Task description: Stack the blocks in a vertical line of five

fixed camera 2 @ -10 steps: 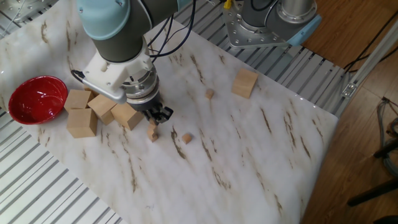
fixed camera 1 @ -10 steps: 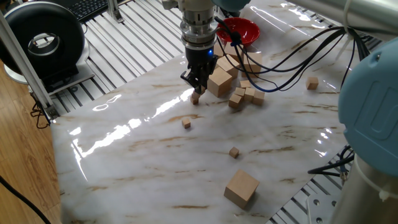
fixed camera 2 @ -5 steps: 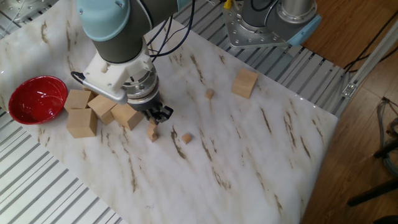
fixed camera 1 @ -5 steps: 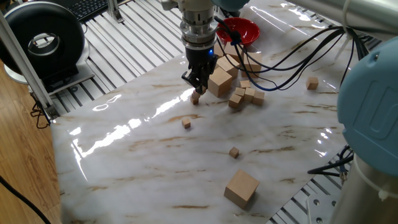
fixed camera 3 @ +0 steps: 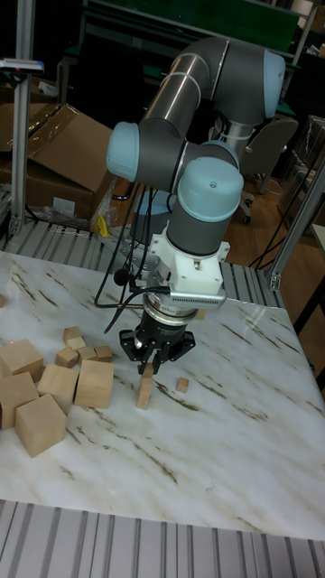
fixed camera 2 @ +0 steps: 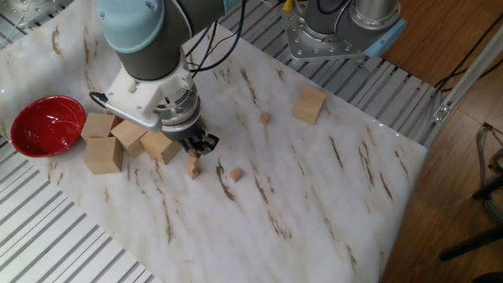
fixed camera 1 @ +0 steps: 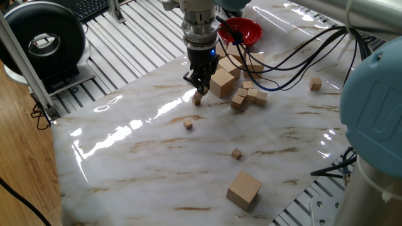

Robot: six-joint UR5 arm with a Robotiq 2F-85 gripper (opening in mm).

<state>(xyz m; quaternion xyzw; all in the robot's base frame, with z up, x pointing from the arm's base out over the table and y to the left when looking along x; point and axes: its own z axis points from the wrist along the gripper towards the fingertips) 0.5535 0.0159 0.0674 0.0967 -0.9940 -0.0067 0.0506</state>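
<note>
Directly beneath the jaws, stacked blocks [fixed camera 3: 144, 391] stand vertical.

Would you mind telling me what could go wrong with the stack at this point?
The gripper sits right over the short stack of tiny blocks; a crooked release could topple it. The large cubes crowd close beside it, so a sideways move might bump them. Loose blocks lie scattered, needing further careful placements.

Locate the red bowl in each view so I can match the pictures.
One fixed view: the red bowl sits at top centre, behind the tool and the big cubes.
The other fixed view: red bowl at far left, mid-height, left of the big cubes.
Tall fixed view: not in it.
Shared landmark: the small stack of tiny blocks under the tool.
</note>
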